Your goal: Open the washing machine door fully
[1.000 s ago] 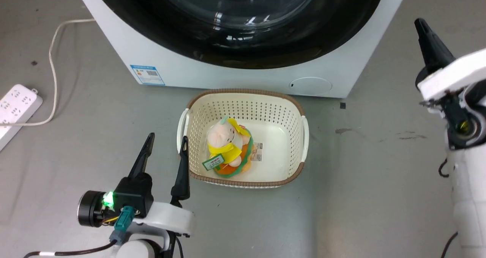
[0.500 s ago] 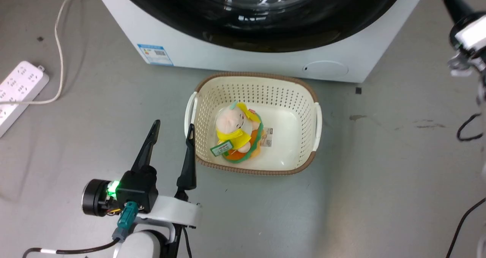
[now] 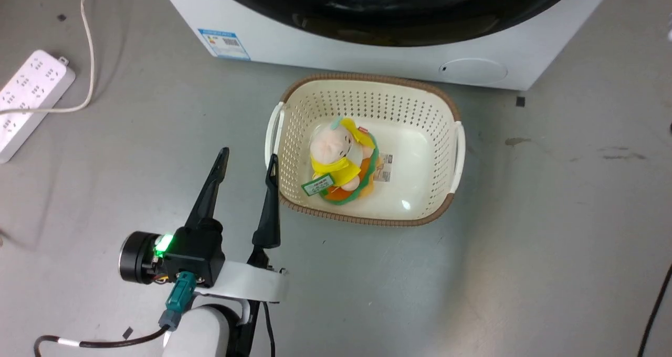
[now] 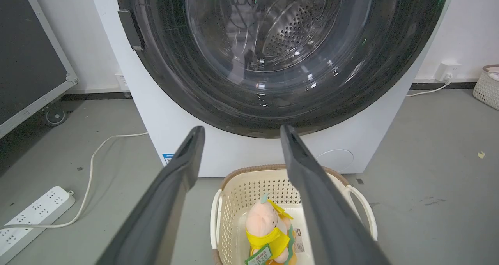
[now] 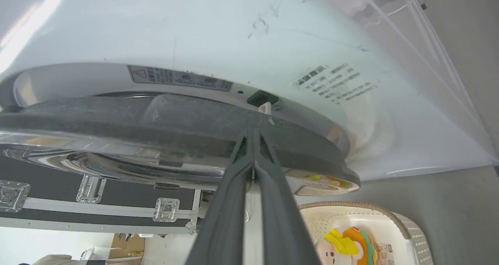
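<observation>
The washing machine (image 3: 336, 60) stands at the top of the head view, the glossy black rim of its door (image 3: 399, 29) above the blue label (image 3: 223, 43) and round white flap (image 3: 472, 71). In the left wrist view the door (image 4: 269, 113) faces me, steel drum behind the glass. My left gripper (image 3: 247, 155) hovers open over the floor, left of the basket. In the right wrist view my right gripper (image 5: 253, 131) is shut, its tips against the door's dark edge (image 5: 117, 117), near the latch hole (image 5: 262, 98). A narrow gap shows between door and white front (image 5: 195, 31).
A cream basket (image 3: 451, 136) holding a plush toy (image 3: 341, 163) sits on the floor right before the machine. A white power strip (image 3: 31, 102) and its cable (image 3: 89, 37) lie at the left. A black flight case (image 5: 97, 206) stands beyond the door.
The head camera has moved, so the whole picture slid up and to the right. My right gripper has moved out of the head view. The left gripper stays open.
</observation>
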Motion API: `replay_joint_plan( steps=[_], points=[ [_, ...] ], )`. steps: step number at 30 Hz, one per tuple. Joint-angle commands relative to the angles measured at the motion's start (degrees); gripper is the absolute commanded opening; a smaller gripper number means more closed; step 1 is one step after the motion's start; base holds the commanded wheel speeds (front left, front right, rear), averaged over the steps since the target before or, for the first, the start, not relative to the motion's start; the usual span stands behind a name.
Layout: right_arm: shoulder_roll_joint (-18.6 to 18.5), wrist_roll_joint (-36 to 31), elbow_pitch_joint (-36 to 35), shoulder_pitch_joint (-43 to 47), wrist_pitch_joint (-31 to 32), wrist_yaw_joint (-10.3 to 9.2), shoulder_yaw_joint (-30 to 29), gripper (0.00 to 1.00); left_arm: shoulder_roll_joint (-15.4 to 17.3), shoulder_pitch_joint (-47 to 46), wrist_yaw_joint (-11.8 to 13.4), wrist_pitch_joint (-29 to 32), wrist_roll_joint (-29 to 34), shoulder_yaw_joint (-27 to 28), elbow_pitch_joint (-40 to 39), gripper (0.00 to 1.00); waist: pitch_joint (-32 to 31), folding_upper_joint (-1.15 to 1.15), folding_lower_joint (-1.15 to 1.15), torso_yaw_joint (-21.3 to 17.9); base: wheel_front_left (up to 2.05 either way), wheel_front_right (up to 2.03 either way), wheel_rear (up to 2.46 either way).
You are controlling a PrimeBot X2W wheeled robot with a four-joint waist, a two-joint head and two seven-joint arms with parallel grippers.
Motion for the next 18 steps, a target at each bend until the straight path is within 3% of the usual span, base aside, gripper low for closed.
replay_joint_plan(
  steps=[1, 10, 18],
  points=[
    [-0.87, 1.86, 2.12, -3.51, 1.12, 0.07, -0.32, 0.00, 0.06, -1.30, 0.37, -0.72, -0.39, -0.47, -0.33, 1.00, 0.75, 0.00, 0.00, 0.42, 0.00, 0.00, 0.00],
    [-3.22, 6.08, 13.44, -14.84, 9.47, 0.07, 0.39, 0.00, 0.06, -3.02, 1.04, -2.03, -1.14, -2.07, -0.42, 1.00, 3.80, 0.00, 0.00, 1.95, 0.00, 0.00, 0.00],
    [-3.83, 10.45, 19.78, -19.37, 15.62, 0.07, -0.17, 0.00, 0.07, -4.14, 1.86, -2.99, -1.88, -3.37, -0.62, 1.00, 5.03, 0.00, 0.00, 3.10, 0.00, 0.00, 0.00]
  ],
)
